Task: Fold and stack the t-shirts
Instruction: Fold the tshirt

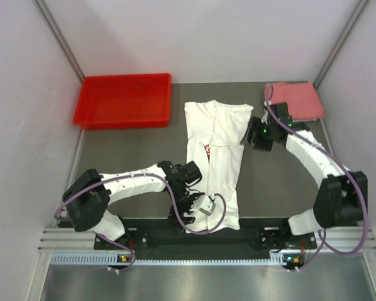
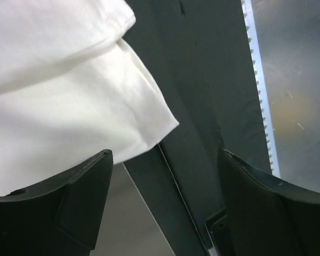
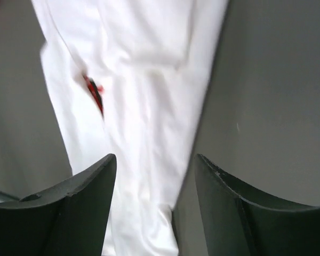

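The white t-shirt (image 1: 214, 160) lies folded lengthwise as a long strip down the middle of the table, a sliver of its red logo (image 1: 208, 148) showing. The pink-red folded t-shirt (image 1: 294, 100) lies at the back right corner. My left gripper (image 1: 189, 210) is open at the shirt's near left corner; its wrist view shows that hem corner (image 2: 149, 114) just ahead of the jaws. My right gripper (image 1: 255, 135) is open beside the shirt's upper right edge; its wrist view shows the white cloth (image 3: 144, 106) between and beyond the open fingers.
A red plastic bin (image 1: 125, 100) stands at the back left. The table's near edge and metal rail (image 1: 194, 241) run just below the shirt's hem. White walls close in the sides and back.
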Available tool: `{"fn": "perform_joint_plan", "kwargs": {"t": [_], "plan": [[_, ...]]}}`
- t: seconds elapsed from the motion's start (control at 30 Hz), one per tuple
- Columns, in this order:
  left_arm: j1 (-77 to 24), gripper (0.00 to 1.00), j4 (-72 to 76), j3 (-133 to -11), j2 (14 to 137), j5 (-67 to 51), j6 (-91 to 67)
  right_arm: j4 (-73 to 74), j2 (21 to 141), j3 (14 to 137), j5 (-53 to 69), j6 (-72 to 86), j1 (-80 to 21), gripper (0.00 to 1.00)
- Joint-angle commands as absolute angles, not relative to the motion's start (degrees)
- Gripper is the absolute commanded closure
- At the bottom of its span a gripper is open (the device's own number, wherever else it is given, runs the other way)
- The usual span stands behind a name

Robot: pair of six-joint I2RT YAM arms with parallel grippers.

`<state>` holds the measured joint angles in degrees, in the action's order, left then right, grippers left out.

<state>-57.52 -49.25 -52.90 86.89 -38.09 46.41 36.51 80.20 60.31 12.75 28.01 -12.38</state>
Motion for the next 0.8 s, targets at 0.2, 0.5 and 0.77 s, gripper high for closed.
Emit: {"fn": "perform_joint_plan", "kwargs": {"t": [0.2,0.5,0.77], "plan": [[-35.74,0.19,-53.32,-69.95,83.49,-42.89,40.15,12.76,103.60,86.55,14.41,24.70,-14.94,0.43],[-27.33,0.31,-22.16,-73.21,93.76,-19.97,12.58,7.90,129.62,112.63,15.55,27.15,-18.01,0.49],[-27.16,0.26,-15.04,-75.59,104.85,-9.06,10.37,8.88,142.73,124.36,16.79,27.95,-20.21,0.45]]}}
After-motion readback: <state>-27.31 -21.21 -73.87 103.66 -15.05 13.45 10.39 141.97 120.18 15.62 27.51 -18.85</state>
